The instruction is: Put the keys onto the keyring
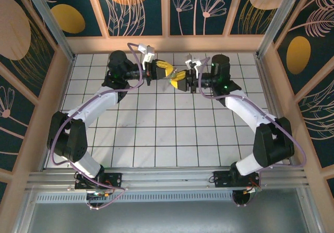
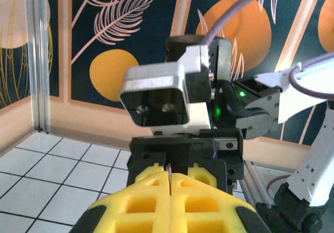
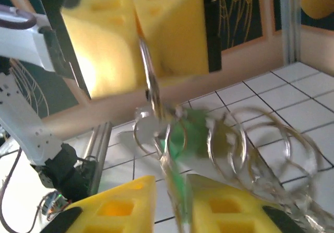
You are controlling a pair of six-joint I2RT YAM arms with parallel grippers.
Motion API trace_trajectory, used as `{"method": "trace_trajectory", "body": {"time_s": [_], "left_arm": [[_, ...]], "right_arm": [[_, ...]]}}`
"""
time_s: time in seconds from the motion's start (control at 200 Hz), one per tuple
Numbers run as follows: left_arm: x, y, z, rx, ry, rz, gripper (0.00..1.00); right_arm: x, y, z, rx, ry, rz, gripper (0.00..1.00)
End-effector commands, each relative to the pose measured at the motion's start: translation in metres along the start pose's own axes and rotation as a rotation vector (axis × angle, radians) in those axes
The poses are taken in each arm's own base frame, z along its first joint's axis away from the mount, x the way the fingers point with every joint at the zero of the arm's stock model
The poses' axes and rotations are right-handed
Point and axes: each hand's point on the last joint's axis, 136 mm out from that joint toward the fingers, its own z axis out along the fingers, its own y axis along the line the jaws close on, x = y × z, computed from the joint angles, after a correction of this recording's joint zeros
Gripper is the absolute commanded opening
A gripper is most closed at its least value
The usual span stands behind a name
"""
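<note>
Left gripper [image 2: 169, 176] pinching keyring [image 3: 150, 81] at table [image 1: 156, 139] 12 o'clock; right gripper [image 3: 175, 186] blurred, can't tell. Hold keyring steady, feed key [image 3: 185, 136] slowly.

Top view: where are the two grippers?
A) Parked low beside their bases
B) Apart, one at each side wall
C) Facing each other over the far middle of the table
C: the left gripper and right gripper meet fingertip to fingertip above the far rows of the table.

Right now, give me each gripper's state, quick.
Left gripper: closed on the ring.
Right gripper: around the green key; too blurred to tell open or closed.
</note>
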Motion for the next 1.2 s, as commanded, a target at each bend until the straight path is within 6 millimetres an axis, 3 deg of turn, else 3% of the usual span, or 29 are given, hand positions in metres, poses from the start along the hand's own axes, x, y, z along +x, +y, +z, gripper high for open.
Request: {"method": "trace_trajectory", "body": {"time_s": [0.0,0.245,0.576,0.751,1.191], "left_arm": [[-0.02,-0.009,-0.001,-0.005,-0.068,0.056,0.0],[-0.029,-0.009,-0.003,-0.017,-0.132,0.043,0.0],[-0.029,-0.016,-0.009,-0.007,-0.177,0.03,0.0],[-0.03,-0.022,-0.012,0.023,-0.228,-0.003,0.0],[-0.025,-0.021,-0.011,0.054,-0.263,-0.063,0.0]], "right_arm": [[-0.013,0.005,-0.018,0.067,-0.05,-0.044,0.34],[-0.017,0.015,-0.046,0.248,-0.144,-0.053,0.41],[-0.061,0.009,-0.076,0.407,-0.397,-0.028,0.43],[-0.074,0.013,-0.068,0.322,-0.435,-0.04,0.44],[-0.077,0.029,-0.034,0.15,-0.478,-0.064,0.45]]}}
